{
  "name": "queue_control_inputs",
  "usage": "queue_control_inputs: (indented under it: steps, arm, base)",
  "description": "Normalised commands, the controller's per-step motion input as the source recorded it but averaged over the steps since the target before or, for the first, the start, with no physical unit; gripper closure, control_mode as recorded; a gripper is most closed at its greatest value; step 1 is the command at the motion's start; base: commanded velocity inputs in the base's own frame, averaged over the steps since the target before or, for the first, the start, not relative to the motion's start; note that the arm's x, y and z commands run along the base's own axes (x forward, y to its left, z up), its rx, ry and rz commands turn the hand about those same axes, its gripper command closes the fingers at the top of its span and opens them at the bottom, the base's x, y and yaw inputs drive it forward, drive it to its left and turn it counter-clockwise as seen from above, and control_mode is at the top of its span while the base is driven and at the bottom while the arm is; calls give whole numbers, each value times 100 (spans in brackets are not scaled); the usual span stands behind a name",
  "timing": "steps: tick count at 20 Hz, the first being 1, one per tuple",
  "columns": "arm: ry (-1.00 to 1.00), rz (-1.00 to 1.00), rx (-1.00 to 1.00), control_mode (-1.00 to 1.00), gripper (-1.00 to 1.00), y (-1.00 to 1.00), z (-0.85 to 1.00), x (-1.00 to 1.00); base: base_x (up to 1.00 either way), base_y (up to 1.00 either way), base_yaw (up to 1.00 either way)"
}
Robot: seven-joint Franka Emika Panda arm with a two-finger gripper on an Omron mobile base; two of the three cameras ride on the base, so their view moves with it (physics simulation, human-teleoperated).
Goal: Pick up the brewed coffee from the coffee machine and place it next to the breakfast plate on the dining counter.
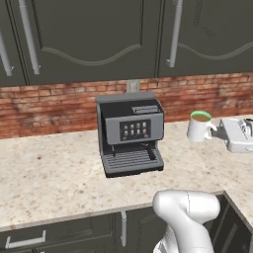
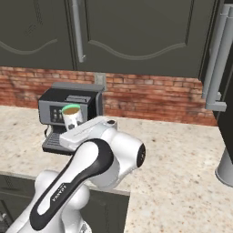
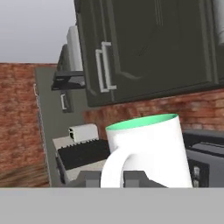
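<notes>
The brewed coffee point(image 1: 199, 126) is off the coffee machine point(image 1: 129, 133) and held in the air to the machine's right, above the speckled table point(image 1: 49, 173), upright, with brown liquid visible under its green-tinted rim. In the hand view the white mug point(image 3: 148, 151) sits directly ahead of the fingers point(image 3: 114, 178), whose two dark tips are pinched nearly together on either side of the handle loop, so the gripper is clamped on the handle and carries the mug by it. In the right base view the mug point(image 2: 73, 116) stands in front of the machine's dark front, just above the arm's white wrist.

The machine's slatted drip tray point(image 1: 132, 161) is bare, so the pick-up looks done and the carry to the dining counter remains; neither that counter nor the breakfast plate is in these views, so the base probably has to drive or the arm swing widely.

The main risk is the grip itself: holding a full mug only by its thin handle leaves the weight off to one side, so the mug could pivot between the fingers and tip coffee out, especially during a quick turn or a jolt from the base. A wide swing could also knock the mug against the machine or the dark upper cabinets point(image 1: 99, 34). Setting it down tilted could spill it too.
</notes>
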Motion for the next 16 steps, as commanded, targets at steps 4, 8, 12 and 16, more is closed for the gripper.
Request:
queue_control_inputs:
  steps: [4, 8, 12, 16]
  arm:
    - [0, 0, 0, 100, 100, 0, 0, 0]
    - [0, 0, 0, 100, 100, 0, 0, 0]
    - [0, 0, 0, 100, 100, 0, 0, 0]
    - [0, 0, 0, 100, 100, 0, 0, 0]
  base:
    - [-43, 52, 11]
    - [-69, 58, 25]
    - [-74, 74, 35]
    - [-74, 82, 46]
